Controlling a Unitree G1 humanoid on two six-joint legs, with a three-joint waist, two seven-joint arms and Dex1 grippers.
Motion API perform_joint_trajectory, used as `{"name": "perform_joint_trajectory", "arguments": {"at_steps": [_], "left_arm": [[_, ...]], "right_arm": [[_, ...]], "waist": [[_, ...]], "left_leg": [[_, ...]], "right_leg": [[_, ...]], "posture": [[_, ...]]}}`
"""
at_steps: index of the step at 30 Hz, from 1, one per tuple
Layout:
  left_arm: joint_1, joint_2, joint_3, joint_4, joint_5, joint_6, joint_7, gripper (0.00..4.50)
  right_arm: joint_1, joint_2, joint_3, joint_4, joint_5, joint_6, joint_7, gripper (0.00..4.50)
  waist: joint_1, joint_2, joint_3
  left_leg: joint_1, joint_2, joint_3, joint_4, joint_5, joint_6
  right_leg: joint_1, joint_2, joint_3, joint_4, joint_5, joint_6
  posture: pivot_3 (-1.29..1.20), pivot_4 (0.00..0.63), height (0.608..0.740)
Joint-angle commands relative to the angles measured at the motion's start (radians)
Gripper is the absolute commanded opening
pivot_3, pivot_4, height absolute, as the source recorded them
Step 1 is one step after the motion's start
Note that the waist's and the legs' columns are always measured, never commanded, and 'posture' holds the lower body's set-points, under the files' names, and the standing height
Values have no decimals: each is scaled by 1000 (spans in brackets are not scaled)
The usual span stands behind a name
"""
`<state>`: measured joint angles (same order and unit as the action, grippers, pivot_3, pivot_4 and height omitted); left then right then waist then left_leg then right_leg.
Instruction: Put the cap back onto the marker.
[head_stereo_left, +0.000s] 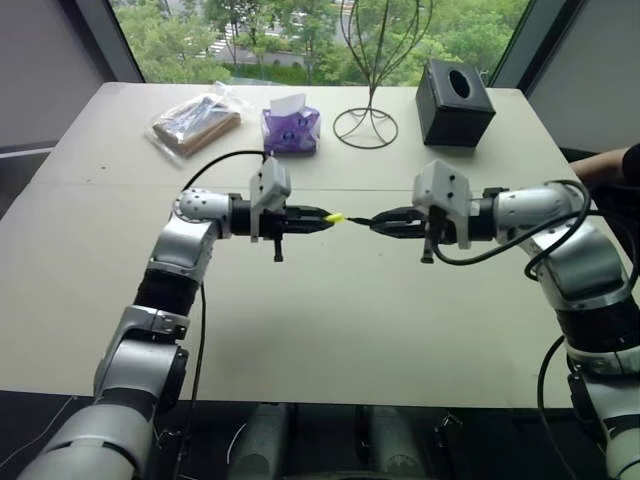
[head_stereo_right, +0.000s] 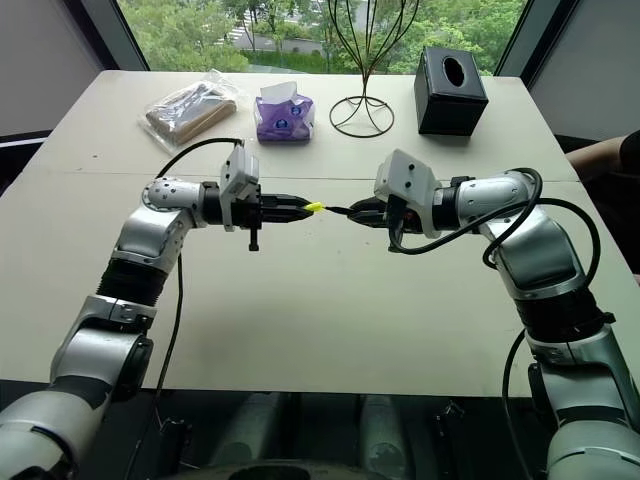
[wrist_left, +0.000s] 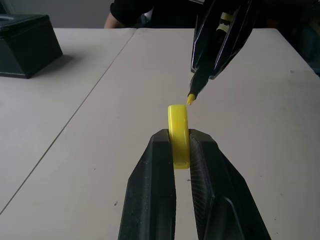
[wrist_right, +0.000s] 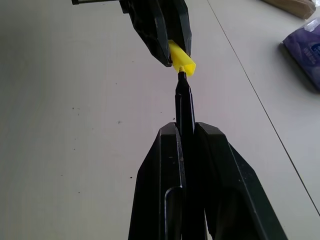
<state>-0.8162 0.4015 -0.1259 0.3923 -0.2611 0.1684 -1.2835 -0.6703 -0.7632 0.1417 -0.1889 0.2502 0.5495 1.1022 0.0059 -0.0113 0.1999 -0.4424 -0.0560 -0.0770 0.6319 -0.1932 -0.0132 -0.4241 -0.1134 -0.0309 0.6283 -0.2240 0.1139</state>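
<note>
Left wrist view | L gripper (wrist_left: 181, 150) jaws clenched on tiny bright yellow plastic cap (wrist_left: 178, 135), R gripper (wrist_right: 186, 132) jaws clenched on thin black pointed marker (wrist_right: 184, 107) | both held mid-air above pale table (head_stereo_left: 330, 320) | tip just at cap mouth, not seated | left: line up, push in.

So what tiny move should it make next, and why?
Probably ease the two tools together. The left tool is shut on the cap and the right tool on the marker. The tip sits just at the cap's mouth, not yet clearly inside, so a slight re-aim may come first.
</note>
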Motion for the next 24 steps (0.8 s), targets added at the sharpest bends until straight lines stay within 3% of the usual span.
{"name": "perform_joint_trajectory", "arguments": {"at_steps": [1,24], "left_arm": [[-2,-4,2,-37,-14,-3,0,49],[10,42,15,-88,-47,57,-15,49]], "right_arm": [[-18,7,-11,-24,12,-16,-5,0],[-10,-2,-10,1,1,-37,-7,0]], "waist": [[0,0,0],[-1,0,0]], "left_leg": [[0,0,0,0,0,0],[0,0,0,1,0,0]], "right_leg": [[0,0,0,0,0,0],[0,0,0,1,0,0]], "posture": [[0,150,740],[0,150,740]]}}
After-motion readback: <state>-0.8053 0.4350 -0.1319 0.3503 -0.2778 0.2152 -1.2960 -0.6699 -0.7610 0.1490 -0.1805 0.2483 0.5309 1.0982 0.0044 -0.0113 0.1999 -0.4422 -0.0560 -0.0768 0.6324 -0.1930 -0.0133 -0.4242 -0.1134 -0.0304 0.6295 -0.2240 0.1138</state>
